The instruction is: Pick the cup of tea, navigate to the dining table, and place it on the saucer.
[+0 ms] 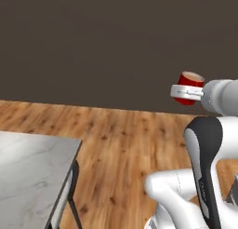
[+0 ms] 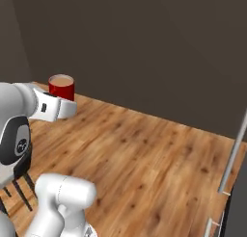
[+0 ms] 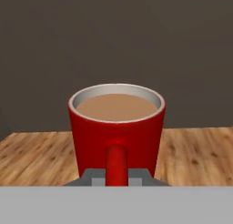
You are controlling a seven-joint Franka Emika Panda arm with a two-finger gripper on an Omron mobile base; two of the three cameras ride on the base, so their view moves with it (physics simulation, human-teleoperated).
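We found a plain dark brown wall point(image 1: 93, 42) across the back of the room, meeting a second dark wall point(image 2: 14, 38) at a corner on the left of the right base view. The floor point(image 1: 125, 144) was warm wood planking with visible grain and knots. A grey veined marble surface point(image 1: 32, 172) on a dark frame stood at the lower left of the left base view. A pale metal bar point(image 2: 234, 154) rose at the right edge of the right base view. Lighting was even.

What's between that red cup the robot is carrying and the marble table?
Nothing but bare wooden floor: in the left base view, it separates the cup of tea, held aloft, from the dining table.
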